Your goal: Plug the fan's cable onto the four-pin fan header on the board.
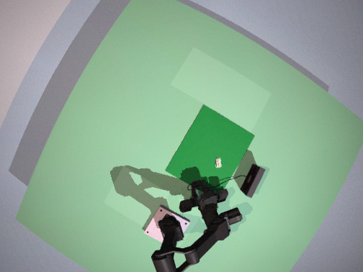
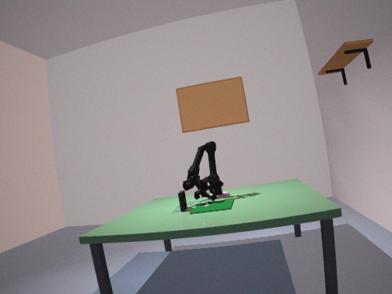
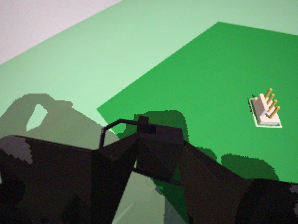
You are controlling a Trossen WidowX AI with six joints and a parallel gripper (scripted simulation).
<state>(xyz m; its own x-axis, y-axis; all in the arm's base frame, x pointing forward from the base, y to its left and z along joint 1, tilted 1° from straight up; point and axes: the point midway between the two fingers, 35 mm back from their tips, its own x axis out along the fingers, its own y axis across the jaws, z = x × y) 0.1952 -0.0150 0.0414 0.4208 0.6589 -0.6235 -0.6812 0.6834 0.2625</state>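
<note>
The dark plug [image 3: 161, 141] is held between the fingertips of my gripper [image 1: 197, 184] [image 3: 159, 141], which is shut on it. Its cable [image 1: 230, 177] [image 3: 111, 124] loops out beside the fingers and runs to the upright black fan [image 1: 253, 180] [image 2: 182, 201]. The white header [image 1: 218, 162] [image 2: 206, 204] [image 3: 267, 114] stands on the green board [image 1: 212, 133] [image 2: 222, 206] [image 3: 210, 65], its pins bare in the wrist view. The plug is apart from the header, over the board's near-left part in the top view. The plug's underside is hidden.
The arm's pink base plate [image 1: 154, 230] lies on the light green table [image 1: 90, 126] [image 2: 136, 218]. The fan stands just off the board's right edge in the top view. The arm's shadow falls over the table and the near edge of the board.
</note>
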